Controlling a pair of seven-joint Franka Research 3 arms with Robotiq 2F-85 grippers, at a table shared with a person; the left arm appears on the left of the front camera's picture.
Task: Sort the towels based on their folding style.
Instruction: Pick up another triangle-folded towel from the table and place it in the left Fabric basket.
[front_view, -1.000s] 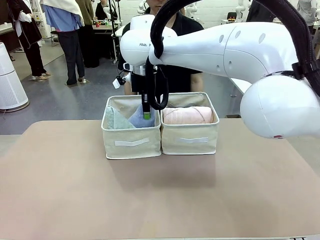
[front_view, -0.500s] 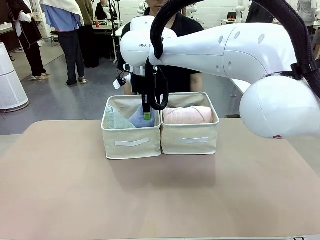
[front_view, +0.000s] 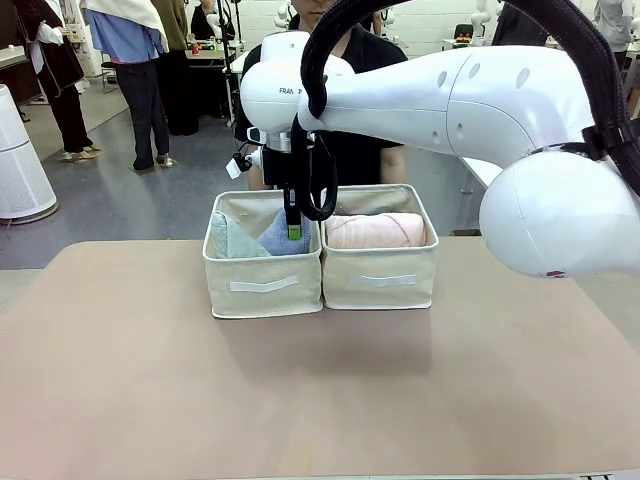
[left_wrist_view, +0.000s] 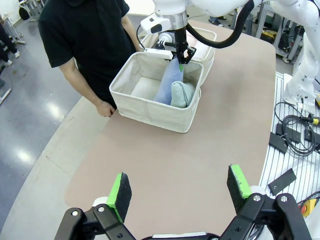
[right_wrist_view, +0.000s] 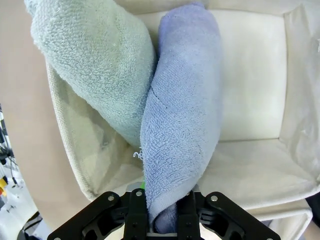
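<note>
Progress: we judge sorting nearly done | right gripper (right_wrist_view: 161, 220) pinches periwinkle towel (right_wrist_view: 182, 125) beside teal towel (right_wrist_view: 97, 60) in left bin (front_view: 262, 285), far table edge | left gripper (left_wrist_view: 180, 190) wide open, empty | release remains

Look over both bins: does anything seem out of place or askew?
Nothing is missorted. The periwinkle towel leans tilted against the teal towel in the left bin, its tip between the right gripper jaws; the pink roll lies in the right bin.
</note>
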